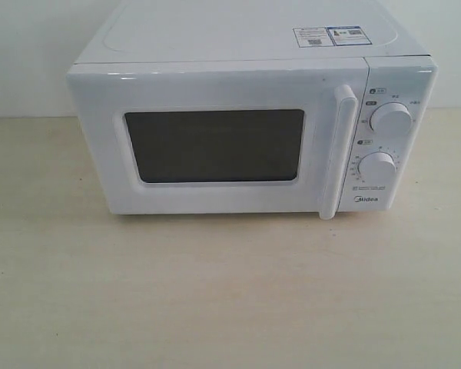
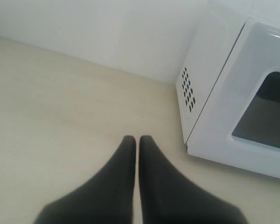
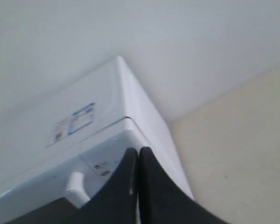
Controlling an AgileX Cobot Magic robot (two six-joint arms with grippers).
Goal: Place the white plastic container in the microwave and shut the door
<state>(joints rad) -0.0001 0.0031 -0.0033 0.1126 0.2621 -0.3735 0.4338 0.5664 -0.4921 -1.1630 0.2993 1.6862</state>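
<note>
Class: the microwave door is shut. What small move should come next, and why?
Probably open the right gripper and move it toward the handle: the door is shut, that gripper is shut and empty, and no container is in view.

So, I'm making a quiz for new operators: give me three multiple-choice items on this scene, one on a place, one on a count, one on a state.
1. Where on the microwave are the stickers? A on top; B on its left side; C under it.
2. How many round dials are on its front? A one; B two; C three.
3. How does the door stand? A wide open; B half open; C closed.
Answers: 1 A, they lie on its top; 2 B, one sits above the other; 3 C, it lies flush with the front.
</note>
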